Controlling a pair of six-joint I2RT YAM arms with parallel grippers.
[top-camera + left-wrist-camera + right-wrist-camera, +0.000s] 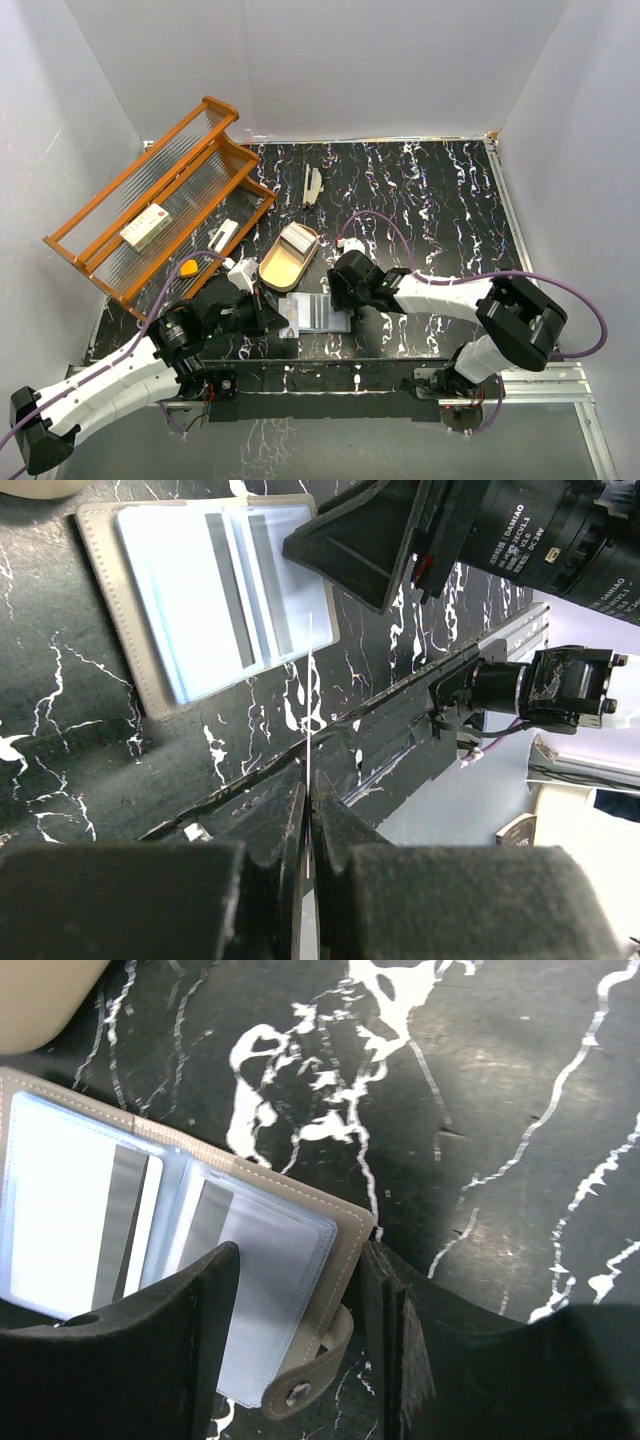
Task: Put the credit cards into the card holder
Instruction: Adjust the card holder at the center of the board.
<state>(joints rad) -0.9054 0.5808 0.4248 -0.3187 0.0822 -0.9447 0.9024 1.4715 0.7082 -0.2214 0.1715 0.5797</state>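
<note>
The card holder point(318, 314) lies open on the black marbled table, its shiny bluish sleeves point(190, 600) facing up. One thin credit card point(310, 690), seen edge-on as a white line, is held upright by my left gripper point(310, 776), which is shut on it just left of the holder point(277, 319). My right gripper point(300, 1260) is open and straddles the holder's point(100, 1210) right edge by the snap strap. One finger rests on the sleeves and the other stands against the cover's rim. A pale stack, apparently more credit cards point(297, 240), lies in the tan tray.
The tan oval tray point(283, 266) sits just behind the holder. An orange rack point(200, 150) at the left holds a white box with red marks point(147, 226). Small white items point(312, 186) stand at the back. The table's near rail point(440, 710) runs close by.
</note>
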